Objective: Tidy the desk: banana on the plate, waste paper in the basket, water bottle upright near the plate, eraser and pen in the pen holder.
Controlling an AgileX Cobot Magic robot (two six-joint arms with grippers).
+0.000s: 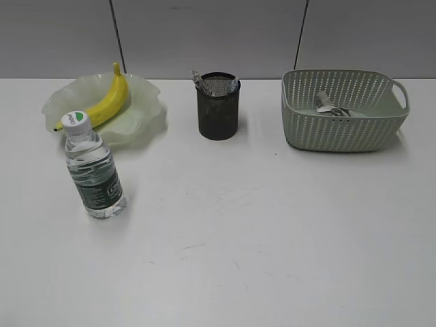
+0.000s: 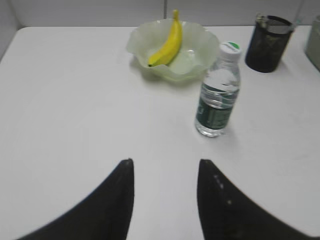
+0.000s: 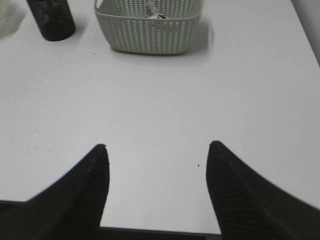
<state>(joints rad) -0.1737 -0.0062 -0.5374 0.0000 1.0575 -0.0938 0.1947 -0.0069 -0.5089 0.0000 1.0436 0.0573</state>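
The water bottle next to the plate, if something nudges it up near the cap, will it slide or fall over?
The water bottle would probably tip: it stands tall on a narrow base. It looks nearly full, so it's likely fairly heavy and won't slide easily. Once down, its round body could roll on the desk.

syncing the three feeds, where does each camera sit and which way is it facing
Exterior: in front of the desk, looking down at a slant toward the back wall; no robot parts show.
Left wrist: low behind the open left gripper, facing the plate, banana and bottle.
Right wrist: low behind the open right gripper, facing the basket.
All three views show the pen holder.
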